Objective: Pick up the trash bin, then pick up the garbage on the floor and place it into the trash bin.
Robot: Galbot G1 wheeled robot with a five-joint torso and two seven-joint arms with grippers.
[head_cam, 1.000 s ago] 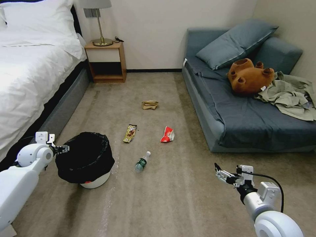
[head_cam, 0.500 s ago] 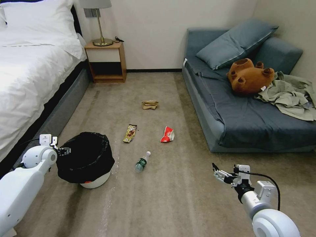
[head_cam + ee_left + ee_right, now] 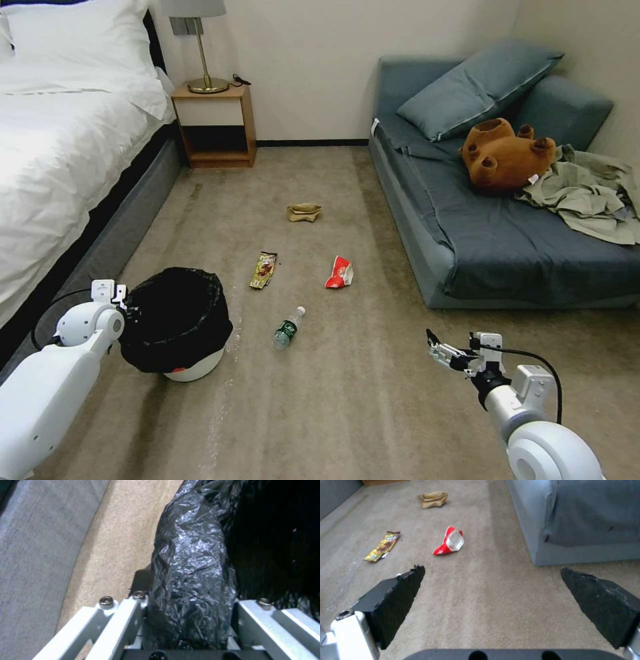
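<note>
Trash bin [image 3: 175,320], black liner, standing upright, rim sitting between left tool [image 3: 190,620] fingers; garbage [image 3: 340,272] lying scattered ahead of right tool [image 3: 493,580].

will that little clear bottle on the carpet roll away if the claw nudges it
Probably: the bottle lies on its side, so a sideways nudge could roll it, though carpet should slow it. It looks nearly empty, so likely light. Its smooth plastic may slip.

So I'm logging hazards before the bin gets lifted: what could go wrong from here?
The left gripper straddles the trash bin rim over loose black liner, so its jaws may pinch only plastic and the bin could slip or tip. The bottle lies close beside the bin; a swing might knock it rolling.
</note>
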